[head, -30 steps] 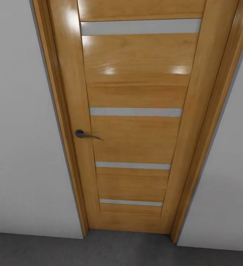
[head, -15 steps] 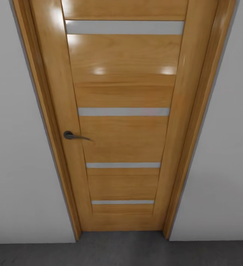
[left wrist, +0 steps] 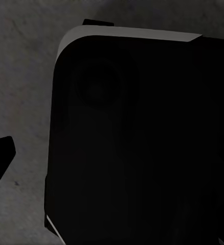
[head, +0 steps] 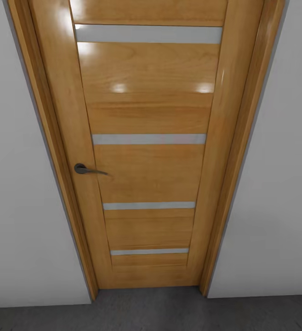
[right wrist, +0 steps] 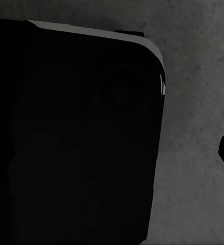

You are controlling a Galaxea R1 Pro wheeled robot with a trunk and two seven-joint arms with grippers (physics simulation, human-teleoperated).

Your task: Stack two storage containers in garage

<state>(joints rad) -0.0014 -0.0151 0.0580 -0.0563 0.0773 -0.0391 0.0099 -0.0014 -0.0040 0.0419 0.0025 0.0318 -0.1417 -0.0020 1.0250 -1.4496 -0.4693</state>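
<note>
The head view faces a closed slatted wooden door [head: 146, 161] with a dark lever handle [head: 84, 170] at its left side, set between plain white walls [head: 22, 207]. A strip of dark grey concrete floor [head: 151, 312] runs below. Each wrist view looks past a black robot body [left wrist: 142, 143] at speckled floor; either end effector's opening cannot be told.
</note>
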